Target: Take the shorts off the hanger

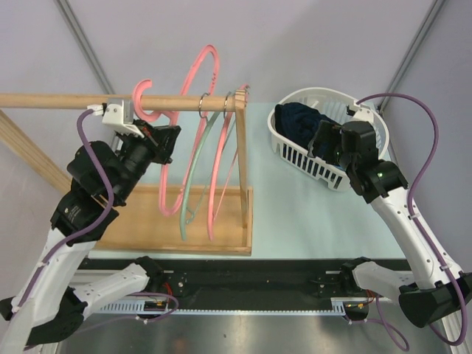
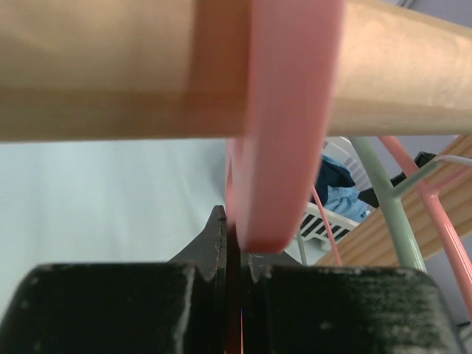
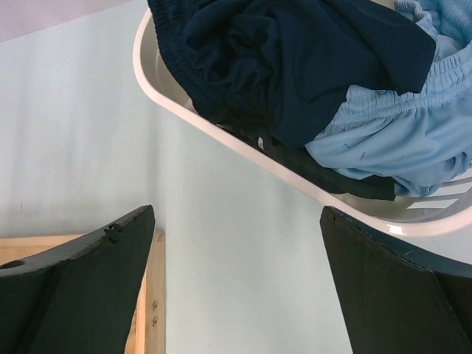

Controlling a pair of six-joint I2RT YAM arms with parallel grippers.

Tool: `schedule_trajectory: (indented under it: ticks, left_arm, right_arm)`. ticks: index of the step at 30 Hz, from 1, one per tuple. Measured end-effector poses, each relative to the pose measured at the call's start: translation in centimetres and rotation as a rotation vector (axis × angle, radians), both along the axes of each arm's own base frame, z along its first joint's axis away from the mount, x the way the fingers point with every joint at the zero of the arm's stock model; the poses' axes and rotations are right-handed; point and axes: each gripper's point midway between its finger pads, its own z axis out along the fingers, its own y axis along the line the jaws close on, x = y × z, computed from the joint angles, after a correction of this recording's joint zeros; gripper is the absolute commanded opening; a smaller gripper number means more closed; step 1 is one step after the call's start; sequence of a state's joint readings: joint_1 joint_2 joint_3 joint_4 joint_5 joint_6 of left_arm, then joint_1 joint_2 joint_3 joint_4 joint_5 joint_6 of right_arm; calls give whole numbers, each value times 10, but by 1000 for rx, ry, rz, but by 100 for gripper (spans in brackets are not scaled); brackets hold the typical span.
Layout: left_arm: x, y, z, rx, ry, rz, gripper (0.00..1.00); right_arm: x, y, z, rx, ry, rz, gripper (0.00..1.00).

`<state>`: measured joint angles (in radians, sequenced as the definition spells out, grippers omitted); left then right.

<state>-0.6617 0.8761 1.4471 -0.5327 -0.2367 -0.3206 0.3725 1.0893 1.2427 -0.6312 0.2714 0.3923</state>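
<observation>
Crumpled navy and sky-blue shorts [image 3: 310,66] are filling the far-right basket [image 3: 221,136]; left fingers [image 2: 210,243] are grasping the pink hanger [image 2: 287,147], right fingers [image 3: 88,280] are gaping.

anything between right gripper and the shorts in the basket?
Nothing covers the shorts. Only the basket rim runs across just ahead of the right gripper, jaws open; the shorts lie just past it.

Lighting's flat, bright and soft all over, no harsh glare. From the top camera the wooden rail [image 1: 59,100] is crisp, only faint shadows on the table [image 1: 295,214] below it. Left wrist view is mush: the rail and the pink hanger [image 2: 284,110] hooked over it sit way too close, out of focus. Right wrist shot is sharp on the shorts [image 3: 295,59], darker in the folds.
</observation>
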Motion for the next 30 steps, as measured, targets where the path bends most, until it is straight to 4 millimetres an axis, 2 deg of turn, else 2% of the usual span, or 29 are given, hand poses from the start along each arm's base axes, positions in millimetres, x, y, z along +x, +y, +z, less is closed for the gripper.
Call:
schedule_trajectory:
  ticks: [13, 16, 17, 19, 22, 25, 27, 28, 30]
  left_arm:
    - [4, 5, -6, 42, -7, 60, 2]
    - [2, 7, -9, 44, -7, 62, 12]
    - [1, 8, -9, 44, -8, 62, 21]
    - [-1, 10, -10, 50, -11, 61, 29]
    - [-4, 12, -12, 56, -8, 59, 49]
    - [-8, 14, -11, 55, -16, 51, 64]
    - [-12, 17, -9, 50, -25, 50, 70]
    - [-14, 19, -7, 43, -32, 49, 80]
    - [-19, 23, -3, 32, -45, 48, 90]
  right_arm:
    - [-1, 2, -3, -1, 6, 7, 100]
    - [-1, 3, -5, -3, 11, 9, 100]
    - [-1, 3, -6, -3, 13, 10, 100]
    - [-2, 4, -8, -2, 18, 11, 100]
    - [-3, 6, -9, 1, 19, 14, 100]
    - [-3, 8, -9, 3, 20, 19, 100]
    - [-4, 8, -10, 6, 22, 19, 100]
    - [-4, 8, -10, 5, 23, 19, 100]
    - [-4, 8, -11, 5, 26, 19, 100]
